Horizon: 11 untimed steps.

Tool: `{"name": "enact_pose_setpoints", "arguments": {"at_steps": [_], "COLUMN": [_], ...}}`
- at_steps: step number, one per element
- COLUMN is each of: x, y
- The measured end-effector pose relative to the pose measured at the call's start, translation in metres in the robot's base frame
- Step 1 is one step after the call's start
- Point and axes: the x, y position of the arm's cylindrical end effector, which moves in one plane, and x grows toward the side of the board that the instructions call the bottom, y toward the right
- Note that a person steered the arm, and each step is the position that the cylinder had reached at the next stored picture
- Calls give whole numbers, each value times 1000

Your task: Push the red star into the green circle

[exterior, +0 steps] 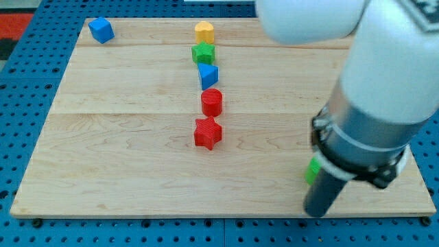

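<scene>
Red star (208, 133) sits mid-desk; green circle (313, 171), half hidden, sits just behind your tip (317, 210) near the right edge. No gripper shows. Moving off, you may knock the circle away.

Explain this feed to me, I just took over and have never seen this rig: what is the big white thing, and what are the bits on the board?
The big white and grey shape is the robot arm, close to the single camera. It has no pincer and holds nothing; it ends in a dark rod, and my tip rests near the board's bottom-right edge. Peeking out beside the rod is a green block, mostly hidden, probably the green circle. Near the view's middle lies the red star. Above it run a red cylinder, blue block, green star and yellow block. Another blue block sits top-left.
</scene>
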Motion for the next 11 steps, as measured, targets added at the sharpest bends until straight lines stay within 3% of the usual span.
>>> {"name": "enact_pose_setpoints", "arguments": {"at_steps": [1, 3, 4, 5, 8, 9, 11], "x": [-2, -98, -117, -135, -126, -99, -132], "y": [-97, -167, -193, -136, -51, -39, -73]}}
